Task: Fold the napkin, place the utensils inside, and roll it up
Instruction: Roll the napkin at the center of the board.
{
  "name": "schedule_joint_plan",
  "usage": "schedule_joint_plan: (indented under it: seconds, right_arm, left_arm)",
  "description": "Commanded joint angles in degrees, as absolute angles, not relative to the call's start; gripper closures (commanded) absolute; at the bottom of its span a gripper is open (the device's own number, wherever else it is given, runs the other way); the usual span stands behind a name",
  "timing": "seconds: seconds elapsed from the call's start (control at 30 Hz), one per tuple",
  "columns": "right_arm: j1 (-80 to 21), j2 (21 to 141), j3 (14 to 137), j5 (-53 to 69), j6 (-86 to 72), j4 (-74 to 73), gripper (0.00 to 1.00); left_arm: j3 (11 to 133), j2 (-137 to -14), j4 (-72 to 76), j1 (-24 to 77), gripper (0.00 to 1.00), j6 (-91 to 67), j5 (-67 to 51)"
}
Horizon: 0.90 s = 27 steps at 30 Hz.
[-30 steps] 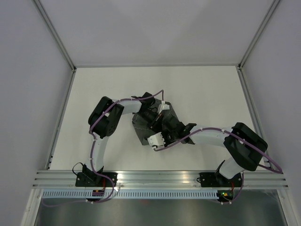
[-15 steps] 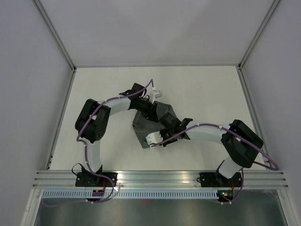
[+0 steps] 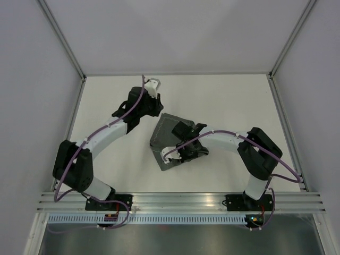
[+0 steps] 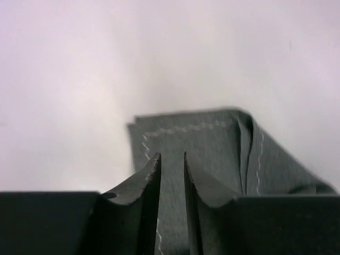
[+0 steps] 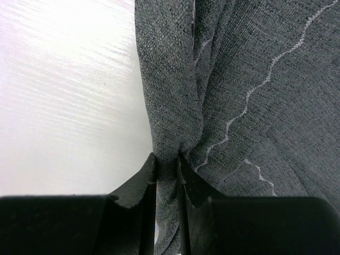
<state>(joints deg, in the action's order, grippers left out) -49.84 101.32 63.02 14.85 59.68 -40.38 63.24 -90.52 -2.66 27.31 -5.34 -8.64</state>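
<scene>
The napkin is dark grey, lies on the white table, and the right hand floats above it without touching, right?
Not quite. The right hand is not floating above it. It pinches a bunched fold of the napkin, as the right wrist view shows. The napkin is dark grey and lies on the white table.

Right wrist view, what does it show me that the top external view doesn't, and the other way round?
Only the right wrist view: the right tool pinching a bunched fold of the napkin between its fingers, and the wavy pale stitching up close. Only the top external view: the left arm and right arm whole, the left one stretched toward the cloth's far left corner, and most of the cloth's outline. Both: the dark grey napkin on the white table; no fork shows in either.
</scene>
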Motion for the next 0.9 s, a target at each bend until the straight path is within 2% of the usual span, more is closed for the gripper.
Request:
schedule_joint_plan:
  seconds: [0.0, 0.23, 0.43, 0.53, 0.63, 0.67, 0.7, 0.87]
  right_arm:
    - [-50.0, 106.8, 65.4, 19.9, 58.9, -52.5, 1.00]
    - [-48.7, 115.2, 72.9, 23.3, 60.1, -59.8, 1.00]
    - [-46.4, 126.2, 83.9, 26.4, 62.8, -69.5, 1.00]
    - [-45.3, 132.0, 90.3, 29.3, 64.5, -75.0, 1.00]
    - [-44.3, 137.3, 95.8, 30.8, 66.3, -79.8, 1.00]
    - [-44.0, 138.3, 96.8, 31.1, 66.3, -80.9, 0.99]
    - [-43.9, 140.2, 98.3, 31.2, 66.4, -81.4, 0.99]
    - [-43.0, 144.0, 102.5, 32.5, 65.9, -83.2, 1.00]
  left_arm:
    - [58.8, -79.0, 7.1, 26.7, 0.70, -14.5, 8.8]
    - [50.5, -64.0, 14.8, 26.3, 0.65, -17.4, 18.2]
    - [43.2, -54.6, 25.5, 28.1, 0.66, -9.3, 14.5]
    - [38.0, -48.4, 31.8, 30.2, 0.64, -4.8, 11.9]
    - [38.4, -45.7, 31.0, 34.8, 0.60, 1.9, 8.0]
    - [38.8, -45.6, 28.8, 36.9, 0.01, 7.2, 7.9]
    - [39.5, -45.7, 27.5, 41.5, 0.00, 9.7, 8.7]
    - [40.5, -47.3, 19.0, 51.3, 0.05, 19.0, 10.2]
